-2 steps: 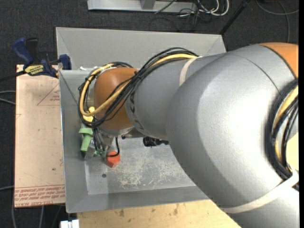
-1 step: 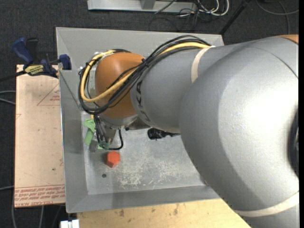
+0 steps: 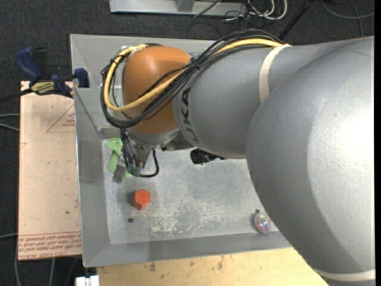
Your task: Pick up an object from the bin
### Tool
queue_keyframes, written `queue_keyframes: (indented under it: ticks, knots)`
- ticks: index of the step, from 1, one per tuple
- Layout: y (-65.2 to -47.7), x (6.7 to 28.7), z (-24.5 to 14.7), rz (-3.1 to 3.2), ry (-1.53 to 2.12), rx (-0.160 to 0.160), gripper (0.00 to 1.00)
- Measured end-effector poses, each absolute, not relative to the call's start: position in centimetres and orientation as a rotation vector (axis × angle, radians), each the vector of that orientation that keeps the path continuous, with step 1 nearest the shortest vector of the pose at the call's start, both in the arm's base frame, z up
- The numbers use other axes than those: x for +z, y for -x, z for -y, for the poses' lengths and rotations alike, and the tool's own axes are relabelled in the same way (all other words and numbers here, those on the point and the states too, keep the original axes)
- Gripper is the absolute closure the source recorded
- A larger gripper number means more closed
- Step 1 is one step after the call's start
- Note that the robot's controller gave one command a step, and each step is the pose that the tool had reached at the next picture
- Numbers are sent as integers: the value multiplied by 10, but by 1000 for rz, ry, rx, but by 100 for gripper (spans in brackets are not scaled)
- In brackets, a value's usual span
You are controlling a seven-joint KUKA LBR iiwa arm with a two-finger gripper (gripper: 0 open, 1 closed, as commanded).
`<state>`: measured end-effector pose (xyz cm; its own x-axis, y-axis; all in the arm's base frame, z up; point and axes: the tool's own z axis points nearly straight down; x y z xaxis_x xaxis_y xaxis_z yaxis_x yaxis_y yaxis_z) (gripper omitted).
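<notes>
Hanging low by the left wall of the bin [image 3: 93, 210], the gripper [image 3: 126, 170] sits right against a green thing [image 3: 112, 159] that lies there, partly hidden by the tool. Whether the gripper is wide, narrow or gripping cannot be told. A small red block [image 3: 141, 199] lies just beside it on the floor, and a little pinkish ball [image 3: 261, 222] lies well apart near the front right corner. By my reading nothing is lifted yet: the grab and the raise are both left
</notes>
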<state>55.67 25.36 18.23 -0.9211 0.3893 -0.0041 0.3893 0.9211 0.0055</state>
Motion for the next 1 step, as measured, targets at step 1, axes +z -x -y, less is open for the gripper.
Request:
queue_keyframes:
  ticks: [1]
  knots:
    - [-557,185,-254,-3078,-618,1,100]
